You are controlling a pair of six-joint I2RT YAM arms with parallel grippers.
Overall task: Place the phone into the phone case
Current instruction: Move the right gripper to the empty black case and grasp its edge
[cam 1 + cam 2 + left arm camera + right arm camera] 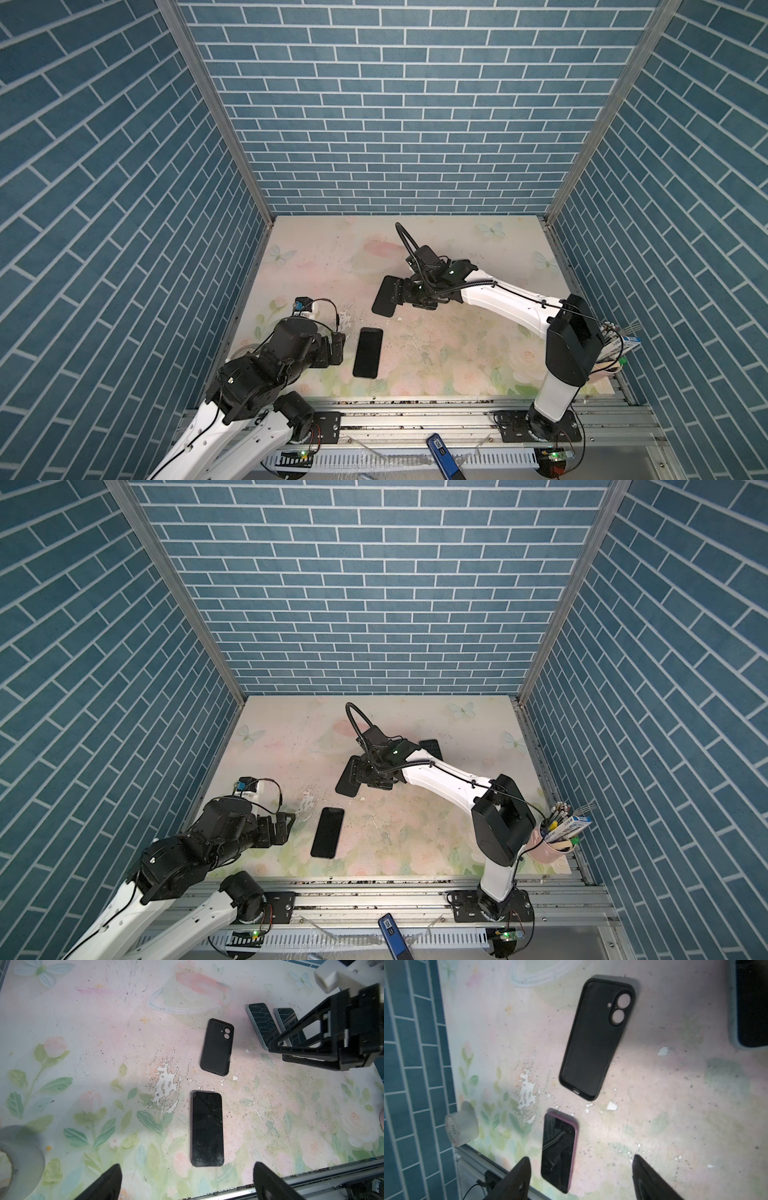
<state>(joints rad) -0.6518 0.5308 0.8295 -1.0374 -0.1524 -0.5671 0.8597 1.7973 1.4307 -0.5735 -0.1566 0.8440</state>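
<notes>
1. A translucent tape roll is seen at the left edge of the floral table, near the blue brick wall.
2. The left gripper is held high over the table, just left of the phone and apart from it. Its jaws are spread wide and nothing is held between them.
3. The phone is laid flat on the table, screen up, near the front edge and left of the middle. It is not in the case. A purple rim is shown along its edge in the right wrist view.
4. The phone case is laid flat, hollow side up and empty, farther back and slightly to the right of the phone. The two are near but not touching; chipped patches of the table covering are seen between them.
5. The right gripper is held over the right part of the case in both top views. In the right wrist view its fingers are seen well apart, with nothing gripped and no contact with the case.
6. Two more phones are laid side by side behind the right gripper.
7. A pink cup filled with pens is placed at the table's right front corner.
</notes>
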